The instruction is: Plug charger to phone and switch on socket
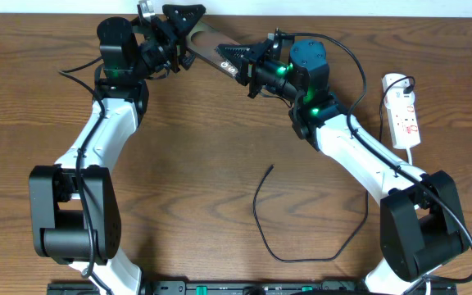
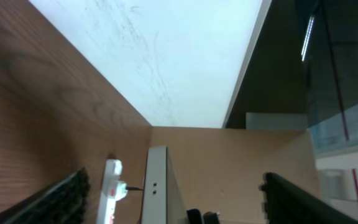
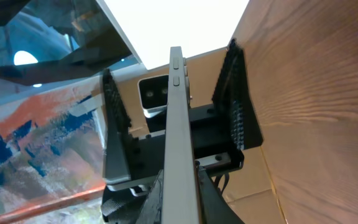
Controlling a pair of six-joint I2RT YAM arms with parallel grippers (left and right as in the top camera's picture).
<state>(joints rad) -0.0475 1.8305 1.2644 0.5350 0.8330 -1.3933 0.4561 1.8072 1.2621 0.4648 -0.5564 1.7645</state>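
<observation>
The phone (image 1: 210, 45), a dark-brown slab with white lettering, is held off the table at the back middle. My right gripper (image 1: 242, 65) is shut on its near end; in the right wrist view the phone (image 3: 178, 118) runs edge-on up from my gripper (image 3: 182, 182). My left gripper (image 1: 179, 37) is open around the far end, its fingers (image 2: 64, 199) well apart from the phone's pale edge (image 2: 157, 186). The charger (image 1: 256, 209) lies looped on the table, its plug tip (image 1: 270, 168) free. The socket (image 1: 404, 111) lies at the right edge and also shows as a white socket (image 2: 112, 186).
The table's back edge (image 1: 342, 16) meets a white wall just behind both grippers. A white cord (image 1: 412, 156) leaves the socket towards the right arm's base (image 1: 420, 229). A plug sits in the socket's far end (image 1: 396, 82).
</observation>
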